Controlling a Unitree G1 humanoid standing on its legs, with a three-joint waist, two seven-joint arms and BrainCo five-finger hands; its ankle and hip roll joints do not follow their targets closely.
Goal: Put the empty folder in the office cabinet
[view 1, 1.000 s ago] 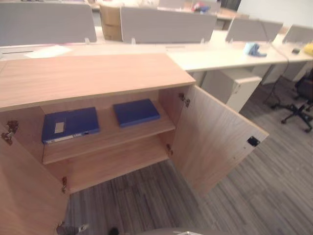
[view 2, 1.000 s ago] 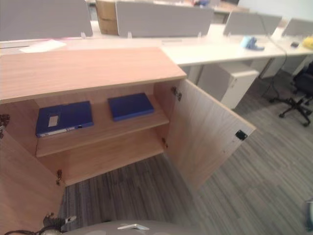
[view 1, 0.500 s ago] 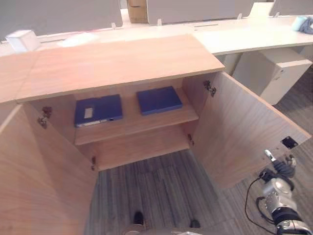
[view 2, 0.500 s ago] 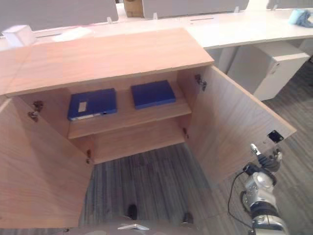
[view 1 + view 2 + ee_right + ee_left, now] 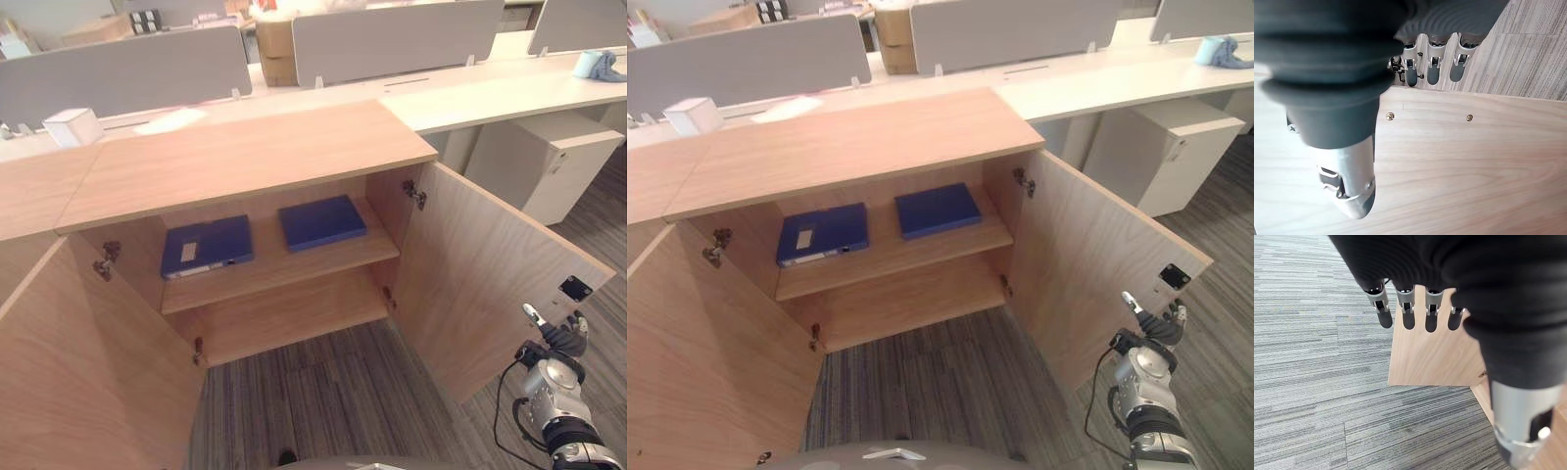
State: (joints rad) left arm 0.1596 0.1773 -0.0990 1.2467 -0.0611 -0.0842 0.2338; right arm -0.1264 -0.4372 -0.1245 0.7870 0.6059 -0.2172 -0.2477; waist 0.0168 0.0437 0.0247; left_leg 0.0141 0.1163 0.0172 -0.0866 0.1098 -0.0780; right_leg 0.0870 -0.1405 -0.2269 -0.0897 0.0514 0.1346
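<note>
The wooden office cabinet stands with both doors swung open. Two blue folders lie flat on its upper shelf: one with a white label on the left, a plain one on the right. I cannot tell which is the empty one. My right hand hangs low at the lower right, close to the outer edge of the right door, fingers relaxed and holding nothing. My left hand is open over the grey carpet, beside the left door.
The left door reaches far out on the near left. Behind the cabinet run white desks with grey dividers, a white box, a cardboard box and a blue cloth. A white pedestal stands right of the cabinet.
The camera has swung, so the whole cabinet sits differently in the picture. My right hand has come into view by the right door. The folders lie where they were.
</note>
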